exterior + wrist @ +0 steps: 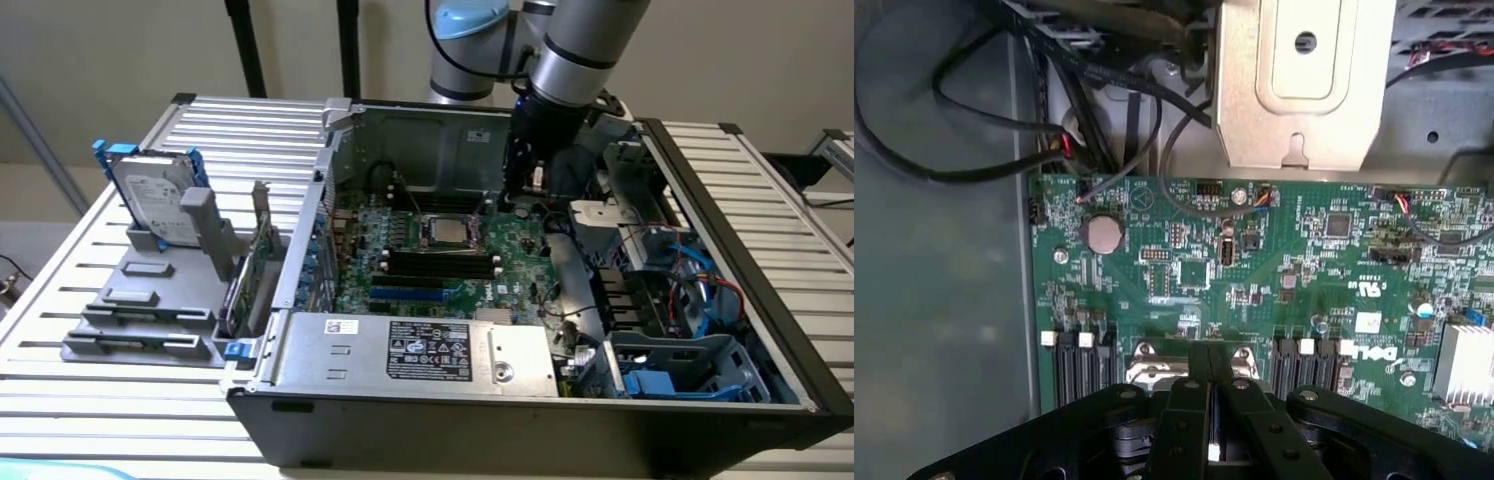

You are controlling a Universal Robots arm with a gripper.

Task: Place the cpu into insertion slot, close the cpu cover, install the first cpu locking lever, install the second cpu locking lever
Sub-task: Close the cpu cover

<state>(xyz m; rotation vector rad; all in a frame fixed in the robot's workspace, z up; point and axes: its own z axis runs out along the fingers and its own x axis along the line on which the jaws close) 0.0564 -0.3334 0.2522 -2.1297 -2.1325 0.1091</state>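
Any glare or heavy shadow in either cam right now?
Exterior view: even room light, with a mild sheen on the power supply box. Wrist view: the metal bracket glares bright, the gripper reads dark, and the chassis wall is dim.

We see the small flat silvery square chip [451,233] lying level inside the square black socket with its silvery rim [424,233]. Whether the thin silvery frame cover [450,216] lies shut, we cannot tell.

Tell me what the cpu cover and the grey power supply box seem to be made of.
The cpu cover: probably bare metal, silvery and shiny where light catches it. The power supply box: probably sheet metal, matte grey, with folded edges and a paper-like label.
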